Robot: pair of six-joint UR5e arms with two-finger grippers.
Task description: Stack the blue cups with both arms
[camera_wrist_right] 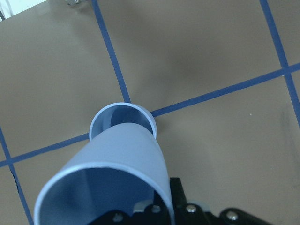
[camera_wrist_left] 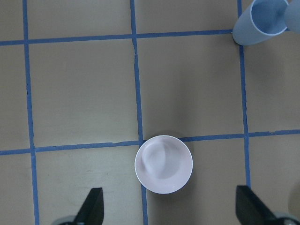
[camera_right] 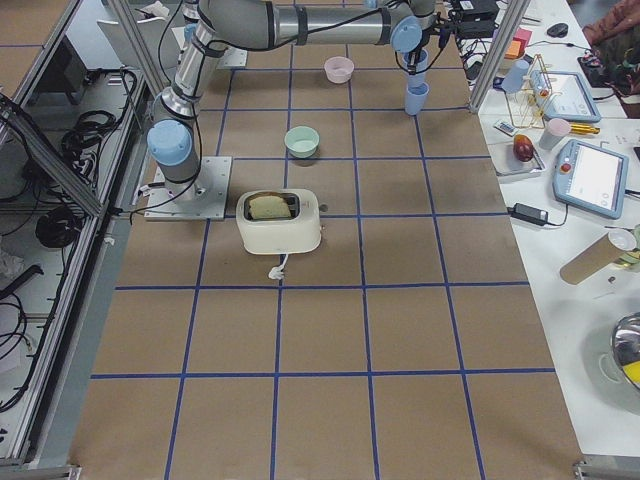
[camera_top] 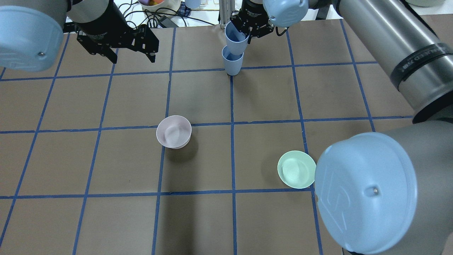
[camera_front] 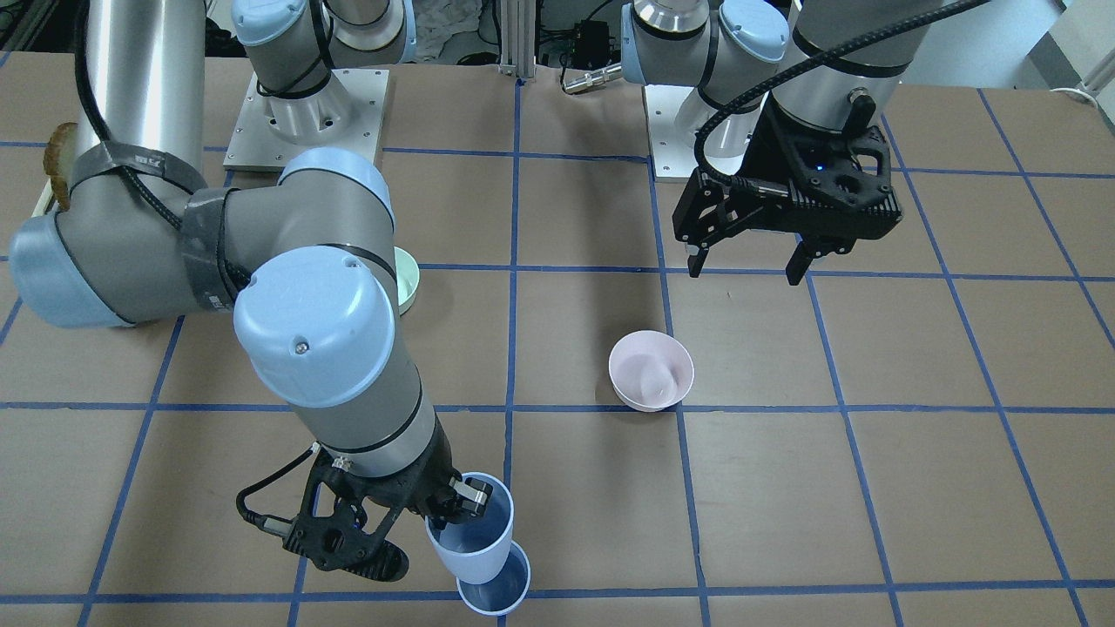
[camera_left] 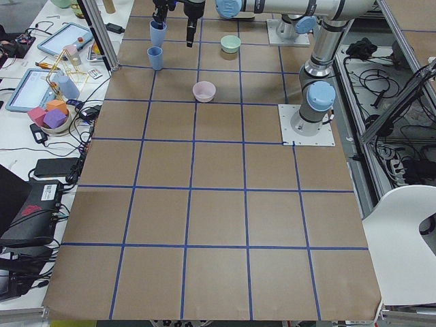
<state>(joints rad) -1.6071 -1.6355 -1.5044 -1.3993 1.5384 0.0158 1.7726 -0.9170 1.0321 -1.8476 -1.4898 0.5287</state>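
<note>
Blue plastic meets blue plastic: the right claw (camera_front: 460, 503) is pinching the rim of a tilted blue cup (camera_front: 475, 542), and that cup's base sits right at the mouth of the second blue cup (camera_front: 496, 590), which stands upright on a tape line (camera_front: 627, 594) at the edge of the desk (camera_front: 915, 479) farthest from the robot. Across the way the left claw (camera_front: 746, 266) hangs above the desk, fingers spread wide with nothing between them, well apart from both cups, while the pink bowl (camera_front: 652, 370) sits mid-desk near it and the green bowl (camera_front: 407, 280) lies closer to the robot.

The blue cups (camera_front: 475, 547) look smooth matt plastic; the table cover (camera_front: 871, 488), matt paper.
</note>
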